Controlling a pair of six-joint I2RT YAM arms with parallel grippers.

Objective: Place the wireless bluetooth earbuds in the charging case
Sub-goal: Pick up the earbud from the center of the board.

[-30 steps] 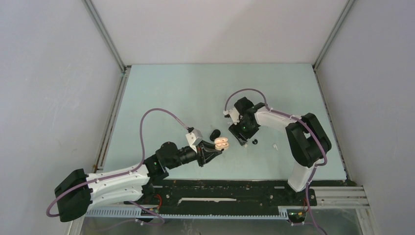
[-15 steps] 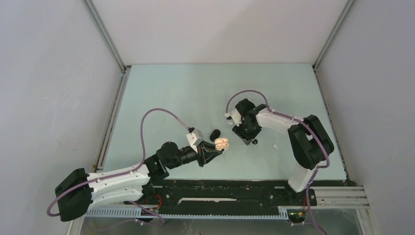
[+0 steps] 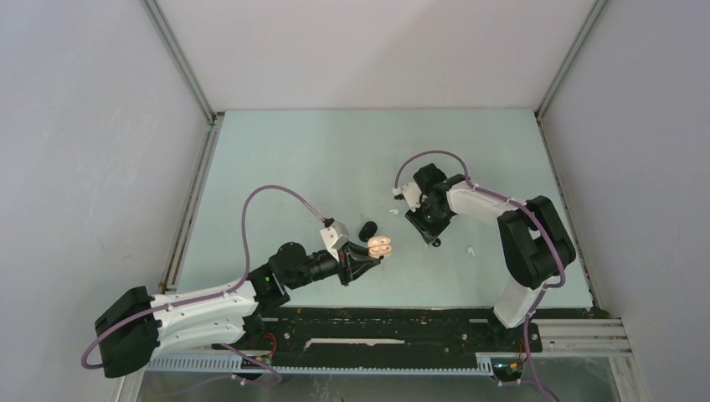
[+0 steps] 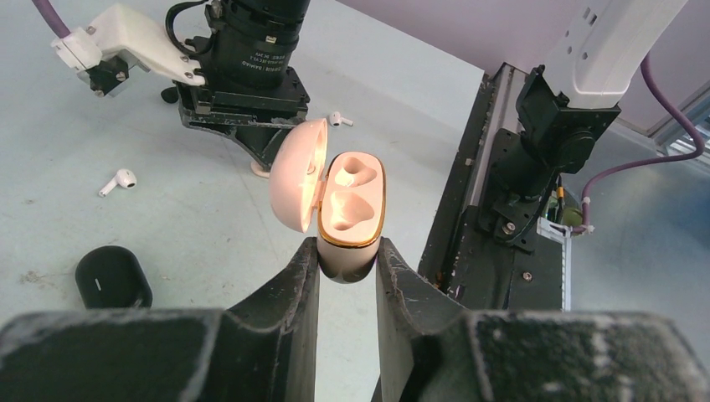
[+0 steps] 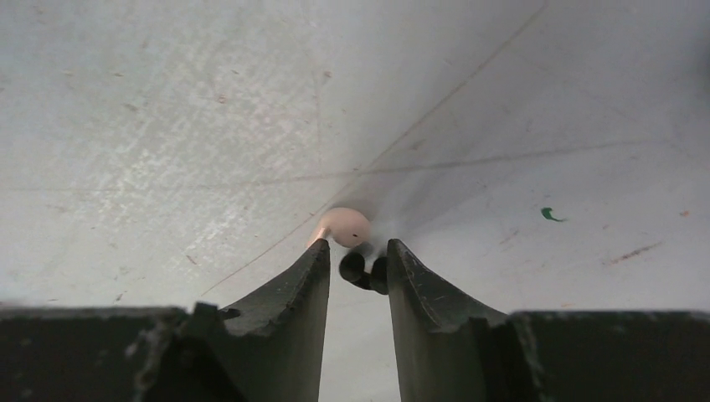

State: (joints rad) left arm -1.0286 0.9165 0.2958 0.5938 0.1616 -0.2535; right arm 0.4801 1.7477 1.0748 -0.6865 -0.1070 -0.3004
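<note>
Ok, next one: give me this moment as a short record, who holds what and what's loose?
left pincer: shut on pink charging case, lid open
right pincer: down at the table, tips either side of a black earbud, grip unclear
next to it: small pink piece just past the tips
loose on table: white earbud, another white earbud, black case

Pale green tabletop (image 3: 335,151), plain white enclosure walls (image 3: 84,167), aluminium corner rails (image 3: 180,63)
</note>
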